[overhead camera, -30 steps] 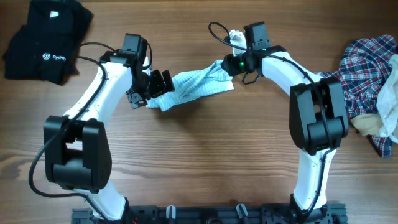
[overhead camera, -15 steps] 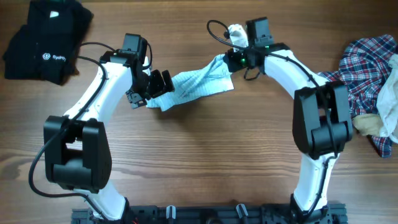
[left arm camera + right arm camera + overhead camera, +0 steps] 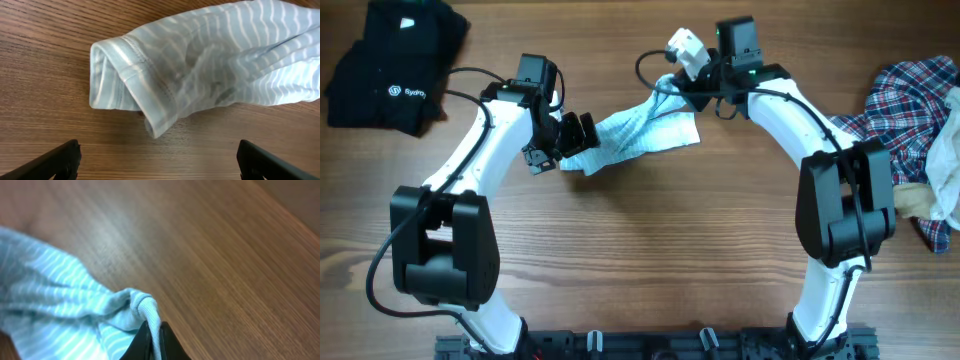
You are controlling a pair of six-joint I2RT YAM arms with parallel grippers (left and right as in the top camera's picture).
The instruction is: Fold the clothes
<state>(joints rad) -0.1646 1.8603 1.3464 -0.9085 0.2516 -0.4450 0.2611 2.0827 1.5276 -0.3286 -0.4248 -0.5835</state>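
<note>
Your right gripper [image 3: 153, 341] has its jaws pressed together on a bunched hem of the pale-blue striped garment [image 3: 215, 60]. In the right wrist view a rolled fold of cloth sticks out just above the fingertips [image 3: 137, 347], and the rest of the fabric fans away to the left of the jaws over the wooden table [image 3: 650, 260]. From overhead that pinched corner looks drawn up toward the gripper, while the body of the garment lies on the wood between your two arms. Your left gripper [image 3: 160, 162] stands with its jaws spread wide, one finger at each lower corner of the left wrist view and bare wood between them. The garment's other end lies just ahead of those open jaws: a hemmed, tube-like opening with a stitched edge, resting on the table nearer the left finger than the right, with the striped cloth running off ahead and to the right. In that view the fingers appear clear of the cloth. Well out beyond the left gripper, at the table's far corner, lies a black logo garment [image 3: 395, 65]. Well off to the outer side of your right arm a red-blue-white plaid shirt [image 3: 905, 105] is heaped at the table edge, with a beige piece [image 3: 915, 200] lying against it.
</note>
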